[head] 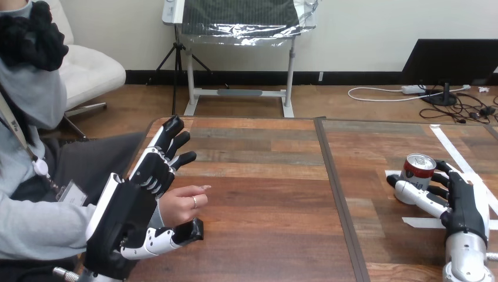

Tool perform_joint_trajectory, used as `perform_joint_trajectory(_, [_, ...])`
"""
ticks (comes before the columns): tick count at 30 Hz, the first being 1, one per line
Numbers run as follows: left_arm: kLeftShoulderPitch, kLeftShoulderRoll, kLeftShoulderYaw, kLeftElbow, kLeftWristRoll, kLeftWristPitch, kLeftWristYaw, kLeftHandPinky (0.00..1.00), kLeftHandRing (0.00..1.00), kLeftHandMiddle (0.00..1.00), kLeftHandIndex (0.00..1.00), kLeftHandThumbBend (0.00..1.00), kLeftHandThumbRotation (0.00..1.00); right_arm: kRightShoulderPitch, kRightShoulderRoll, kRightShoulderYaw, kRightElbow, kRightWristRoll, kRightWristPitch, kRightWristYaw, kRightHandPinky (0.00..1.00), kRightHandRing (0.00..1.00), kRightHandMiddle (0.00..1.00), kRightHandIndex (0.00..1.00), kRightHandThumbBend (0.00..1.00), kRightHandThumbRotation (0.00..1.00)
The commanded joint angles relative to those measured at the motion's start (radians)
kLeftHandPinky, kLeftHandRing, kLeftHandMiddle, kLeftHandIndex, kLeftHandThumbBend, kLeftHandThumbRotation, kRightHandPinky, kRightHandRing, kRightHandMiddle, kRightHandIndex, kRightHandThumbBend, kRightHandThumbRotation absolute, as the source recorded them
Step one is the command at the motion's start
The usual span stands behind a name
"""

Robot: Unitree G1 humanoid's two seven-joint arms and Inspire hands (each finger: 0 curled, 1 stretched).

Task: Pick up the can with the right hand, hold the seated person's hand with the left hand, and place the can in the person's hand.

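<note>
1. Between the fingers and thumb of the right robot hand (pixel 464 202), the can (pixel 419 167) was seen upright, among strips of white tape (pixel 452 147) on the table (pixel 264 194).
2. The right robot hand was wrapped about the can: its fingers were curled round the side farther from the robot, and its thumb was laid low across the nearer side. The base of the can was partly hidden behind that thumb, but it could be seen that the can rested on the table.
3. The left robot hand (pixel 126 214) was held with its fingers straight and slightly spread, pointing away from the robot, with the thumb stretched out beneath them.
4. The person's hand (pixel 183 202) lay in the gap between those fingers and that thumb, close beside the palm. Nothing was seen curled round it, so no hold could be claimed, and contact could not be judged.
5. The step in hand was judged to be the grasp on the can. The hold on the person's hand was judged not yet made, and the can was well apart from the left robot hand, across the table.
6. For the next move, a firm grip and a straight lift were judged to be needed, then a carry across toward the left robot hand. A gentle closing of that hand was also judged necessary, so that the person's hand would be steadied to receive the can.
</note>
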Motion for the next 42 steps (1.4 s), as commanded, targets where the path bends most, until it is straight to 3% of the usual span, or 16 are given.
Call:
perform_joint_trajectory(1, [-0.025, 0.013, 0.019, -0.050, -0.007, -0.011, -0.008, 0.88, 0.96, 0.99, 0.96, 1.00, 0.47, -0.089, 0.019, -0.004, -0.014, 0.012, 0.012, -0.011, 0.64, 0.73, 0.78, 0.80, 1.00, 0.16])
perform_joint_trajectory(8, [-0.021, 0.011, 0.022, -0.059, -0.008, -0.008, -0.015, 0.87, 0.96, 0.99, 0.96, 1.00, 0.47, -0.099, 0.015, 0.013, -0.015, -0.008, 0.033, -0.041, 0.59, 0.68, 0.74, 0.75, 1.00, 0.08])
perform_joint_trajectory(14, [-0.020, 0.010, 0.024, -0.062, -0.004, -0.012, -0.015, 0.87, 0.96, 0.99, 0.95, 1.00, 0.47, -0.105, 0.013, 0.032, -0.018, -0.030, 0.041, -0.081, 0.49, 0.57, 0.66, 0.67, 0.99, 0.02])
perform_joint_trajectory(26, [-0.018, 0.005, 0.028, -0.075, -0.012, -0.001, -0.027, 0.87, 0.96, 0.98, 0.95, 1.00, 0.47, -0.122, 0.013, 0.011, -0.018, 0.002, 0.085, -0.076, 0.37, 0.43, 0.52, 0.55, 0.92, 0.00])
perform_joint_trajectory(42, [-0.024, 0.002, 0.036, -0.073, -0.005, -0.007, -0.033, 0.87, 0.96, 0.98, 0.94, 1.00, 0.47, -0.130, 0.003, 0.000, -0.021, 0.013, 0.111, -0.066, 0.34, 0.39, 0.45, 0.49, 0.88, 0.00])
